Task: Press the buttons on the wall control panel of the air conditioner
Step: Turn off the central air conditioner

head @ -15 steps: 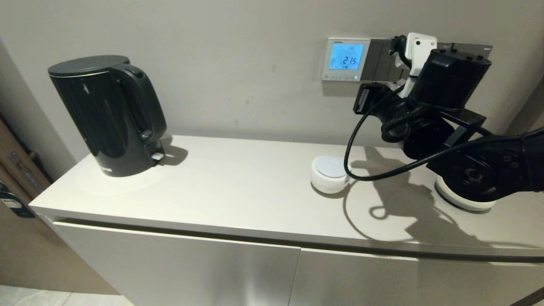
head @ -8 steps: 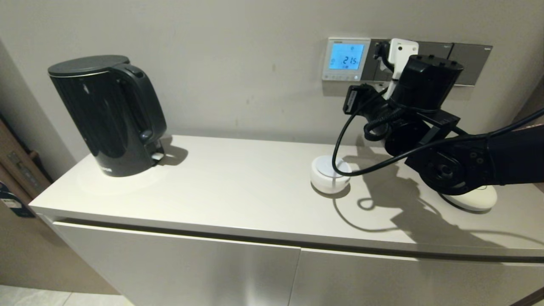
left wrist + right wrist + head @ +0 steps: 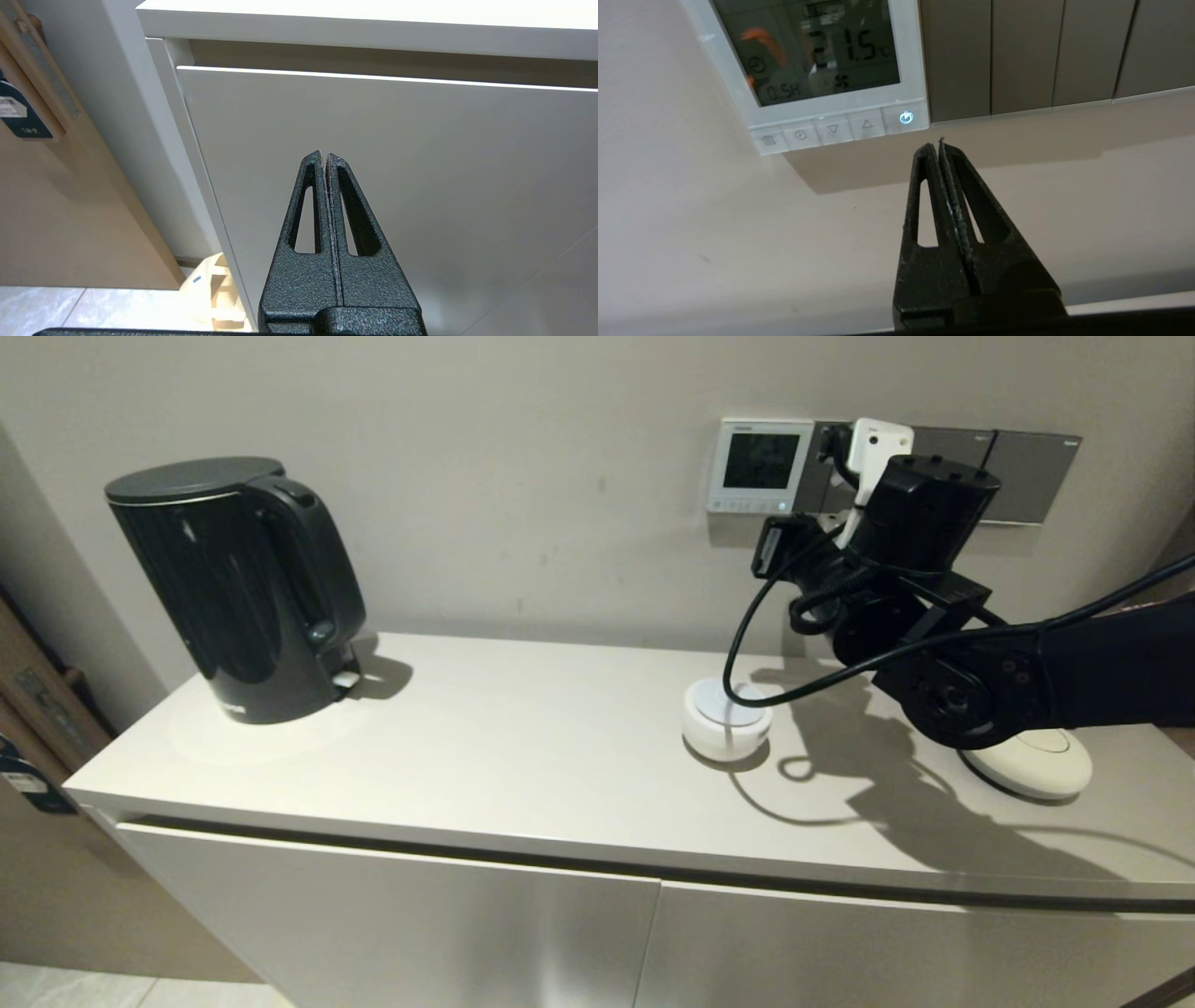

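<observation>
Where grey switch plates [image 3: 1017, 51] flank the wall control panel [image 3: 822, 70]: right claw [image 3: 936, 144] (pinched).

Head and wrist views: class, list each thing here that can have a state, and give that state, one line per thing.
control panel: screen dark, digits faintly readable.
power button: symbol glowing, not touched.
right gripper: shut, tips just below the power button, apart from it.
left gripper: shut, parked before the cabinet door.
kettle: upright, lid closed.

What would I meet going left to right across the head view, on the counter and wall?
Black kettle → small white round puck → wall control panel → right gripper, its arm reaching up to the wall → flat white disc.
</observation>
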Controlling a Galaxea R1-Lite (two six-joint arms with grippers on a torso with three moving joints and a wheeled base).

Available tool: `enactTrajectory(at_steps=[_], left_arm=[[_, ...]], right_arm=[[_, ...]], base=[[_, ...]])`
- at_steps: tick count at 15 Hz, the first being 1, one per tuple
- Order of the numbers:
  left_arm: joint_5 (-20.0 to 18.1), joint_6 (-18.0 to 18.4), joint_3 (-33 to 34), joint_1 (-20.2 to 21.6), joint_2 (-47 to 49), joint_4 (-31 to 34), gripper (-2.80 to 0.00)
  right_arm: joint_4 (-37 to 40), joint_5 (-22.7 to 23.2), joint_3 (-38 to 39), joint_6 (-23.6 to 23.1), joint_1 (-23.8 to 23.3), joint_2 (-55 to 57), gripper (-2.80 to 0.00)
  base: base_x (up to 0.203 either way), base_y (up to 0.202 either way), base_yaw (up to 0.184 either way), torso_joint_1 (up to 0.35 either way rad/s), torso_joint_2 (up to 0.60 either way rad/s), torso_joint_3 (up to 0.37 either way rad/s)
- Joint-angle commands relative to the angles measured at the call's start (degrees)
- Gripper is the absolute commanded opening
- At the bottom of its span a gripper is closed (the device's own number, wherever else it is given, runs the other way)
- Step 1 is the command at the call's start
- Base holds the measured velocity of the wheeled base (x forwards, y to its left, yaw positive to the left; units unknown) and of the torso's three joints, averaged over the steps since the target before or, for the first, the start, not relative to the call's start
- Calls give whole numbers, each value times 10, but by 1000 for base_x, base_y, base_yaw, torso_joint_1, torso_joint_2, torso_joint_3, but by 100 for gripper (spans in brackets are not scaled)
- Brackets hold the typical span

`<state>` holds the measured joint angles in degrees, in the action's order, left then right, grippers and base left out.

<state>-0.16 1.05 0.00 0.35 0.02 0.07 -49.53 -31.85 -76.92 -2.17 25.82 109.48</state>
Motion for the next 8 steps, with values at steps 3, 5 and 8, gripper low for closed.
enactTrajectory(at_steps=[3,5,8], left_arm=[[0,0,0,1,0,0,-280],[0,0,0,0,0,0,-280],[0,0,0,1,0,0,-280]], right_arm=[[-3,-1,-5,0,-1,1,-280],[-3,-1,-19,1,-5,7,-280],[-3,-1,-22,1,-9,17,-280]], base=[[0,0,0,0,0,0],[0,0,0,0,0,0],[0,0,0,0,0,0]])
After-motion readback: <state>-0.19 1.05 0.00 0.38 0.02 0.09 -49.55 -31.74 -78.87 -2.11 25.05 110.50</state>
